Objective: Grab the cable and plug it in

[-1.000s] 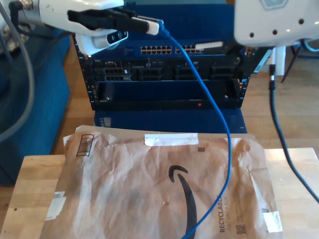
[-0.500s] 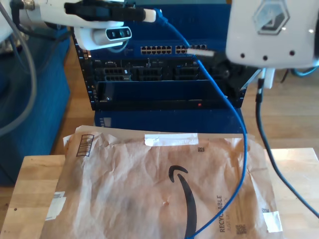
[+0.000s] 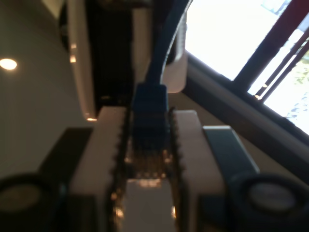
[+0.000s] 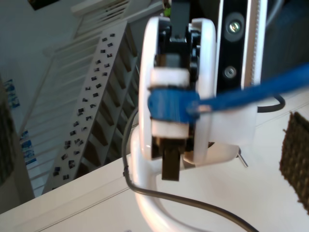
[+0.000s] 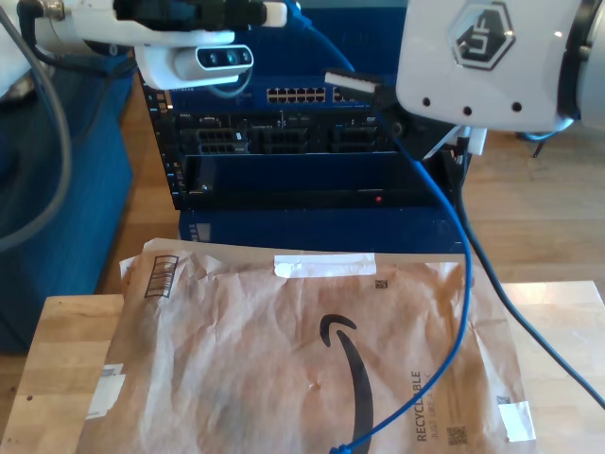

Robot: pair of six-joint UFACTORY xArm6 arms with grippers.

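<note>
The thin blue cable (image 5: 461, 274) runs from my first gripper (image 5: 279, 12) at the top of the exterior view's left, slopes down behind my second arm, and hangs to the brown mailer. My first gripper (image 3: 150, 118) is shut on the cable's blue plug (image 3: 150, 104). The second wrist view faces it head-on, the plug (image 4: 171, 105) pinched between my first gripper's (image 4: 170, 104) white fingers and the cable (image 4: 251, 92) leading away. My second gripper (image 5: 354, 85) points toward the first, close beside the cable and apart from it. Its jaws look open, with one dark pad (image 4: 295, 154) showing.
A dark rack with a row of network ports (image 5: 302, 95) stands behind the wooden table (image 5: 47, 359). A crumpled brown paper mailer (image 5: 284, 369) covers most of the table. A thick black cable (image 5: 529, 322) hangs from my second arm. Blue fabric (image 5: 85, 170) fills the exterior view's left.
My second arm has swung toward the exterior view's left, closing on my first gripper. My first gripper rose slightly with the plug. The hanging cable shifted to the exterior view's right.
</note>
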